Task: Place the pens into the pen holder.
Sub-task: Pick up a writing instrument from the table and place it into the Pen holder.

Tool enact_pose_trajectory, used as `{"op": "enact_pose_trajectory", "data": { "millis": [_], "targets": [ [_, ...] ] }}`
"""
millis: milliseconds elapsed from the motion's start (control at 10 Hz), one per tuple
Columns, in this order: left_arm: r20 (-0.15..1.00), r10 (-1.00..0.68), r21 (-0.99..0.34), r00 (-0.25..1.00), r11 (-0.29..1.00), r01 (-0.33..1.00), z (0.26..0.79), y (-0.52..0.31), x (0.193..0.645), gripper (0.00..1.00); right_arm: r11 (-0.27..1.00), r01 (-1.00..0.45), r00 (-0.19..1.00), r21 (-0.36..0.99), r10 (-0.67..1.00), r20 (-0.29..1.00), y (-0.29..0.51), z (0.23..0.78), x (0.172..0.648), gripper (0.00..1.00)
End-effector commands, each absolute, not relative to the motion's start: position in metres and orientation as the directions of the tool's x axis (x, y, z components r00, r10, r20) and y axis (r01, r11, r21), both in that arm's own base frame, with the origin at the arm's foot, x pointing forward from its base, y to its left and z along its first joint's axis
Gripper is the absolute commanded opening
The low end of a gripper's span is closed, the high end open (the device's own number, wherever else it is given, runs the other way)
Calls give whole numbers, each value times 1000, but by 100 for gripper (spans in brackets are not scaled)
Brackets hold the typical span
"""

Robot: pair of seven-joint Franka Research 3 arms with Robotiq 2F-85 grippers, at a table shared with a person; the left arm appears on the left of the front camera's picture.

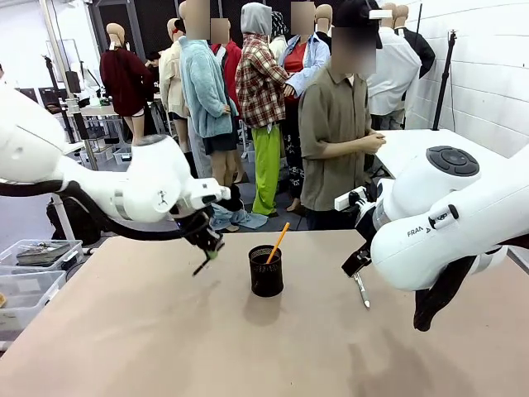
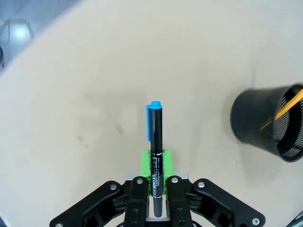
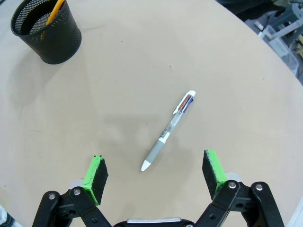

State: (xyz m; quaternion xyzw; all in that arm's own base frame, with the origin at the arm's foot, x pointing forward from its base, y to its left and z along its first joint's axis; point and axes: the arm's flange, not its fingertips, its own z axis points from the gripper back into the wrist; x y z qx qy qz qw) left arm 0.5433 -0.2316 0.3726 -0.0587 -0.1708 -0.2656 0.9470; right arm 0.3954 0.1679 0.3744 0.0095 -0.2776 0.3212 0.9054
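One broad tan table point(image 1: 248, 356) carries everything, with a person point(image 1: 335, 132) standing at its far edge behind the pen holder point(image 1: 265, 271) and clear plastic bins point(image 1: 33, 277) beside the table, far to the holder's left. The left arm point(image 1: 153, 186) reaches in from the holder's left, its wrist bent downward so that the left gripper point(image 1: 208, 246) hangs low over the tabletop, near the holder but apart from it. The right arm point(image 1: 446, 219) bulks in on the holder's right, with the right gripper point(image 3: 155, 163) pointing down at the table. The holder stands upright near the table's middle, and the orange pencil point(image 1: 278, 242) leans inside it, one end poking over the rim. The left fingers point(image 2: 147, 163) are pressed together on the black pen point(image 2: 155, 142), whose blue cap juts out beyond the pads. The right fingers point(image 3: 96, 172) are spread wide and grip nothing. The silver pen point(image 3: 170, 130) lies flat on the table just beyond them, to the holder's right.
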Motion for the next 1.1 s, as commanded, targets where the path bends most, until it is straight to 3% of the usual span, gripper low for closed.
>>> {"op": "enact_pose_trajectory", "data": {
  "millis": [0, 200, 500, 1000],
  "targets": [
    [518, -465, -98, 718, 802, 590, 391, -194, 525, 0, 793, -588, 640, -161, 577, 508, 168, 374, 395, 100],
    [629, -497, -124, 598, 695, 708, 404, -183, 525, 0, 793, -588, 640, -161, 577, 508, 168, 374, 395, 100],
    [777, -509, -139, 370, 433, 890, 408, -186, 522, 0, 793, -588, 640, -161, 577, 508, 168, 374, 395, 100],
    [903, -407, -60, 140, 204, 977, 393, -214, 521, 0, 793, -588, 640, -161, 577, 508, 168, 374, 395, 100]
  ]
}}
